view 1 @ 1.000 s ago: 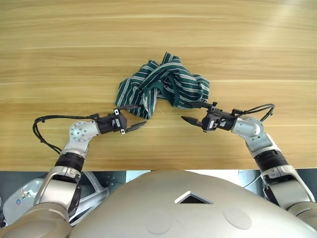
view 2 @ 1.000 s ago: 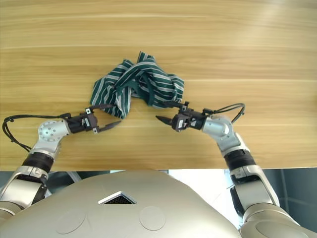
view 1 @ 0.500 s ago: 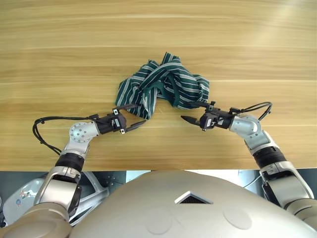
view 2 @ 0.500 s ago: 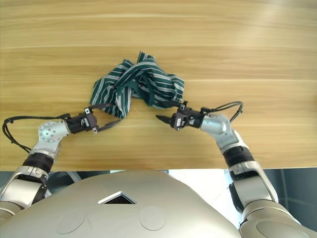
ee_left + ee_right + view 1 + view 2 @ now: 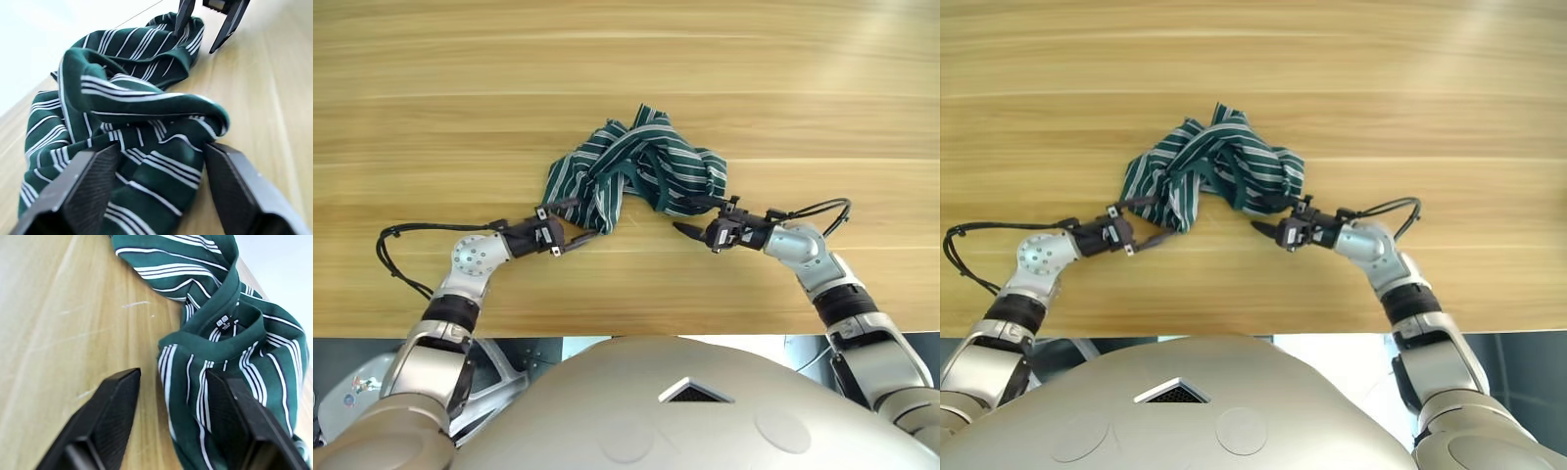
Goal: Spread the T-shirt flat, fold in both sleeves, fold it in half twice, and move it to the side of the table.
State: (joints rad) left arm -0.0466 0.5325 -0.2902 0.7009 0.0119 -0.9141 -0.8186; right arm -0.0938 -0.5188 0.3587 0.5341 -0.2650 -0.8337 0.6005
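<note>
Left arm (image 5: 470, 266) bent, elbow out; left gripper (image 5: 579, 235) points inward, jaws apart. Right arm (image 5: 813, 264) mirrors it, with right gripper (image 5: 687, 217) pointing inward, jaws apart. Grippers face each other, near.

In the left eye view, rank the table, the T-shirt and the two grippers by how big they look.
1. table
2. T-shirt
3. left gripper and right gripper: they look about alike, so no ranking between them.

crumpled striped t-shirt (image 5: 636, 171) on wooden table (image 5: 460, 98), left gripper (image 5: 579, 238) and right gripper (image 5: 685, 229) at its near edge
</note>
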